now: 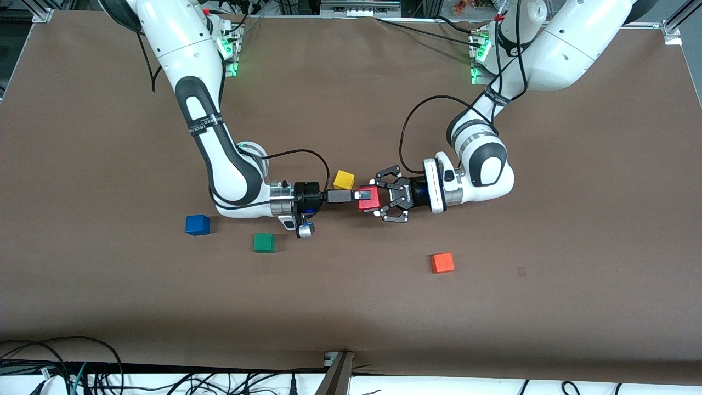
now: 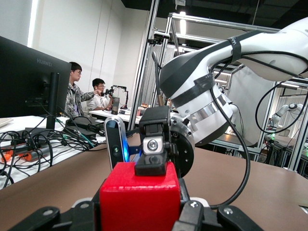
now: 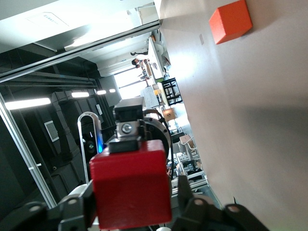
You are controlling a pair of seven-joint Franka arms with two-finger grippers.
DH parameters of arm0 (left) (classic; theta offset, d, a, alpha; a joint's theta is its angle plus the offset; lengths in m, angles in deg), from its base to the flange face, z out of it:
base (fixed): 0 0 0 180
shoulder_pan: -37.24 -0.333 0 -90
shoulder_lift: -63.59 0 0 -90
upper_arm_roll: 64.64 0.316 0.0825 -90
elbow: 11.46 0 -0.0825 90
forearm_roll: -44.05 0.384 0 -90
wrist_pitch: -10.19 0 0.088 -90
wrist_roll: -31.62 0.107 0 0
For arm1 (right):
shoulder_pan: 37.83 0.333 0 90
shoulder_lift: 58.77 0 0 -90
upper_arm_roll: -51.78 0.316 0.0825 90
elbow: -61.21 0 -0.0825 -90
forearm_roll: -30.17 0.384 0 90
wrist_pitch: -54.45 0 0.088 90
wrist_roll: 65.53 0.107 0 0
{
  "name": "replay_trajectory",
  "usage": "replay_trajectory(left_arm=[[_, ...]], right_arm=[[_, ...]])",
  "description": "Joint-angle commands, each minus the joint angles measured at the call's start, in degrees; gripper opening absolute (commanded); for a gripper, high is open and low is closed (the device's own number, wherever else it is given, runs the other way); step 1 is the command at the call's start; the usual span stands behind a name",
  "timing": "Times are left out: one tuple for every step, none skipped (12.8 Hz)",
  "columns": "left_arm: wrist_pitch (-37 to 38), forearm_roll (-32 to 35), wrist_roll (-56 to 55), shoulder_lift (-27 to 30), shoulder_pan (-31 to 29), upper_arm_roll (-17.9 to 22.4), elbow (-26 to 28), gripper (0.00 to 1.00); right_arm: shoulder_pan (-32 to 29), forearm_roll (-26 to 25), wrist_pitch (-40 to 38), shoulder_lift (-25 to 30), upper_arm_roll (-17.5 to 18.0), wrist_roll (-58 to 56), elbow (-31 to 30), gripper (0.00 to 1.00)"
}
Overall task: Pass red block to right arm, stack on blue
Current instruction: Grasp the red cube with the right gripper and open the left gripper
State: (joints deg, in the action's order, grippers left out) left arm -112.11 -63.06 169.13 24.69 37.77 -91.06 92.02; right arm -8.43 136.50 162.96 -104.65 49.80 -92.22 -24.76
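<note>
Fingers on both sides are around the red block (image 1: 368, 199) right now, so it's held in the air between the two arms, over the middle of the table (image 1: 351, 307). It's gripped by the left gripper (image 1: 378, 198), the wide linkage claw one, from the left arm's end, and being closed on by the narrow right gripper (image 1: 359, 195) from the right arm's end.

Down on the table, the yellow cube (image 1: 344, 179) is seen just beside the handoff spot, farther from the front camera. The blue cube (image 1: 197, 225) is parked toward the right arm's end, with the green cube (image 1: 264, 242) near it. The orange cube (image 1: 442, 263) is sat well apart, toward the left arm's end.
</note>
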Motion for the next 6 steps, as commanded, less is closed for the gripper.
replay_trajectory(left_arm=[[-0.13, -1.70, 0.14, 0.04, 0.35, -0.13, -1.09, 0.52], [0.04, -1.70, -0.74, 0.04, 0.26, -0.13, -1.09, 0.94], [0.30, -1.61, -1.88, -0.04, 0.26, -0.13, -1.26, 1.00], [0.48, -1.53, -2.15, 0.04, 0.17, -0.13, -1.26, 1.00], [0.57, -1.53, -2.50, 0.04, 0.00, -0.13, -1.26, 1.00], [0.57, -0.92, -4.24, 0.31, -0.26, -0.13, -1.35, 1.00]], right_arm=[[1.10, 2.04, 2.06, 0.61, -0.30, -1.52, -0.51, 0.09], [1.01, 1.95, 2.15, 0.53, -0.30, -1.52, -0.51, 0.08], [1.01, 1.95, 2.06, 0.61, -0.30, -1.61, -0.51, 0.08], [1.01, 1.95, 2.06, 0.70, -0.39, -1.61, -0.51, 0.08], [0.93, 1.78, 2.06, 0.70, -0.56, -1.70, -0.51, 0.08], [0.75, 1.43, 2.06, 0.79, -0.91, -1.70, -0.25, 0.08]])
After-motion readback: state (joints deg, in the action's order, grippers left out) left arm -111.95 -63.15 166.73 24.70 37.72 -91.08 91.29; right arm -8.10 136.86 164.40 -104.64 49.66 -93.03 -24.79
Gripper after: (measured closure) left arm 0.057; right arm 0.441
